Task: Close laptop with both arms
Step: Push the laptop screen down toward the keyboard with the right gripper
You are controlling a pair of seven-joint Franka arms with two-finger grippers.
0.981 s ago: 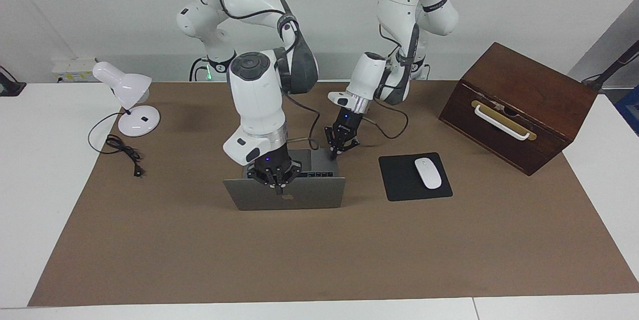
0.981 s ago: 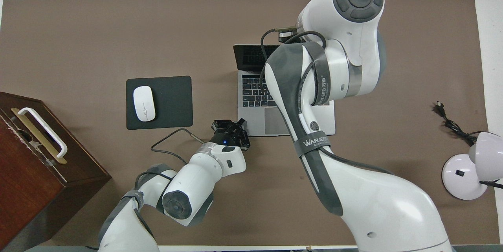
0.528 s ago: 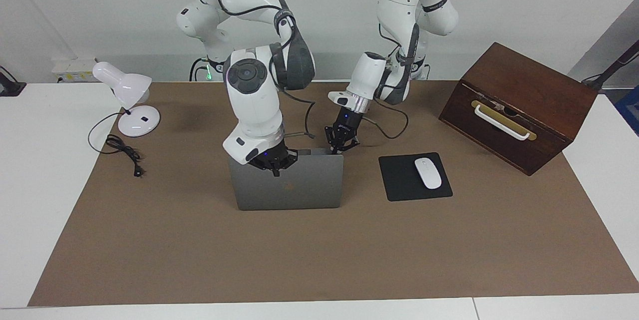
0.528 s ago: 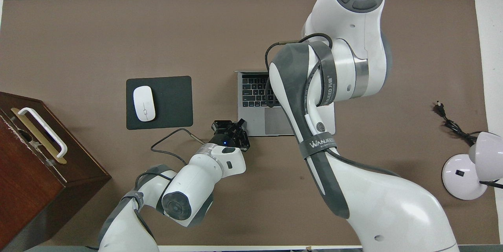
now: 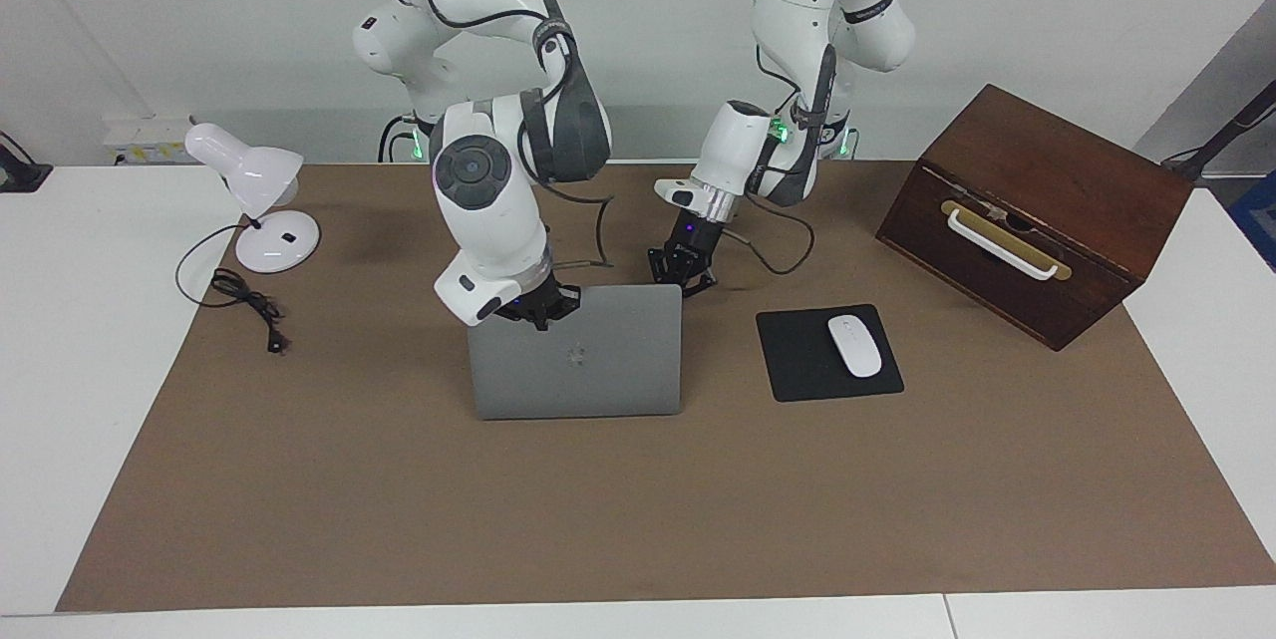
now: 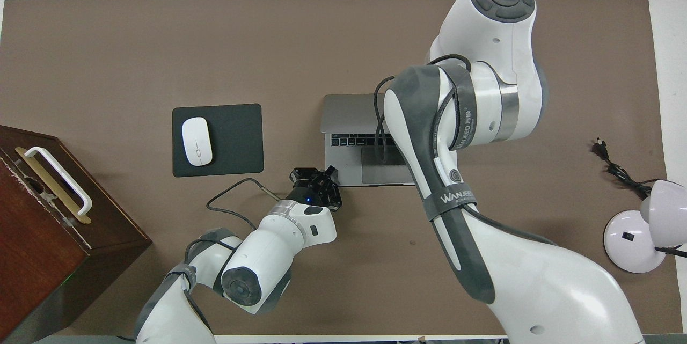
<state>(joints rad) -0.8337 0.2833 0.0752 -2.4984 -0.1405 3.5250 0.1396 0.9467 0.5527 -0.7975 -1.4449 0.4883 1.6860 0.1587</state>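
Tilting toward robots — laptop (image 5: 575, 352) lid, hinge crosswise; right hand (image 5: 539, 306) presses lid edge.

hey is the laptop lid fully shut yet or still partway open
Still partway open. In the overhead view the laptop shows one key row and its trackpad under the lowered lid; the right gripper is at the lid's upper edge.

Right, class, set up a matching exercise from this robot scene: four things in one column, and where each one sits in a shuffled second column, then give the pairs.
Things
1. computer mouse
2. right gripper
3. left gripper
4. desk lamp

Places
A. at the right arm's end of the table
B. at the laptop lid's top edge
C. on the black mouse pad
D. at the corner of the laptop's base nearest the robots, on the mouse pad's side

Pairs: 1-C, 2-B, 3-D, 4-A
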